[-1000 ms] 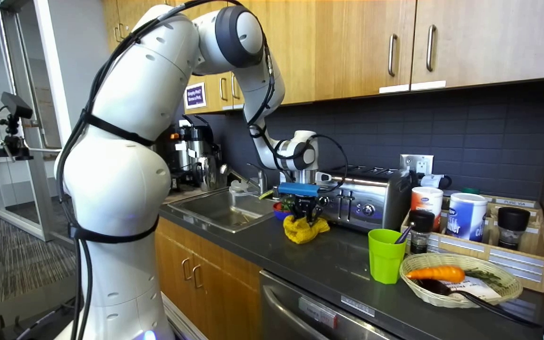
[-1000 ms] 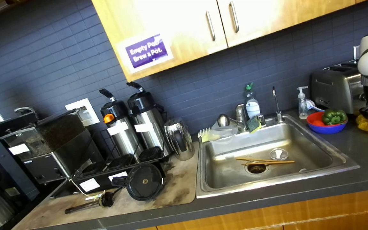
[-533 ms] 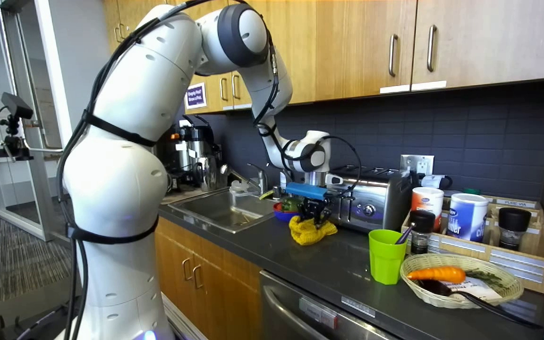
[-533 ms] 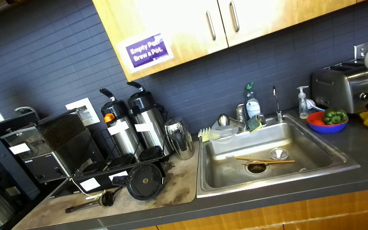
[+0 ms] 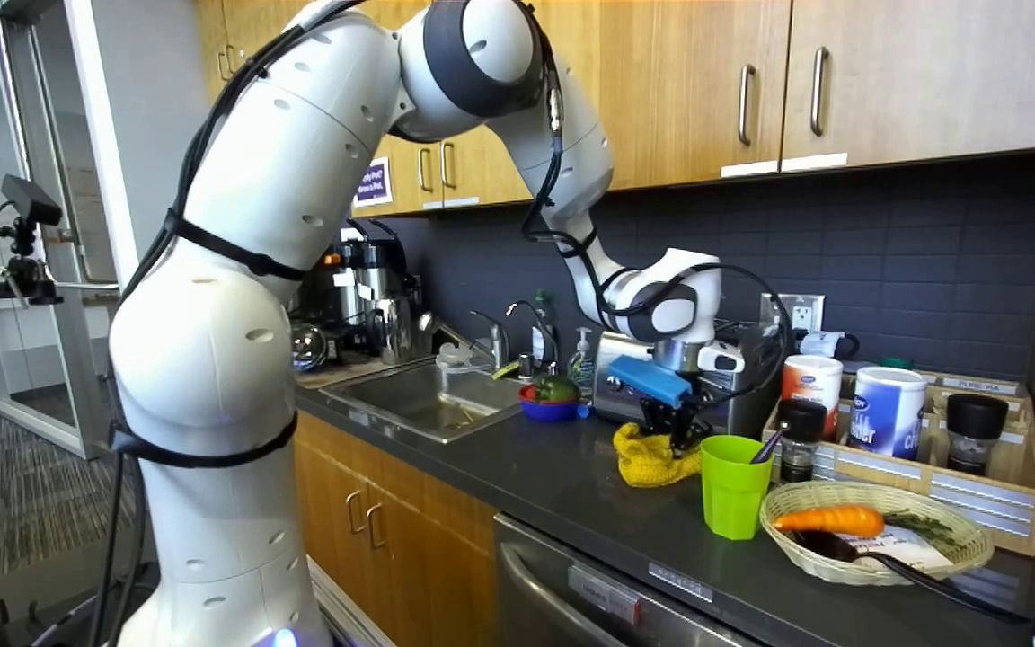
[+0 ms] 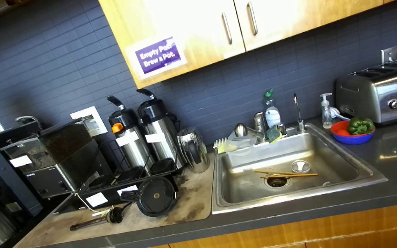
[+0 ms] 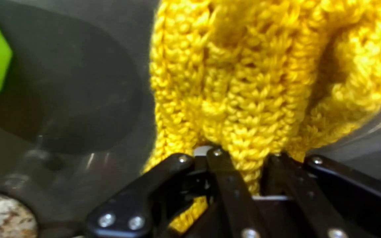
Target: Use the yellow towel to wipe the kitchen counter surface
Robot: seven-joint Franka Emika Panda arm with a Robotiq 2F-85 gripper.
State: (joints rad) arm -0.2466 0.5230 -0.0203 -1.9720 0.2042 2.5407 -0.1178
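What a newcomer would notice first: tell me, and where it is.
The big white arm, probably, arching across the left and middle of an exterior view. Next, the bright yellow towel pinched in its hand, near the green cup on the dark counter. Then the orange carrot in the pale basket.

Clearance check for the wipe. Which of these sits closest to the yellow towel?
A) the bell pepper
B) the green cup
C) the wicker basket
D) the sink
B: in an exterior view the green cup stands just beside the yellow towel, and the wrist view shows the two as neighbours, with counter between them.
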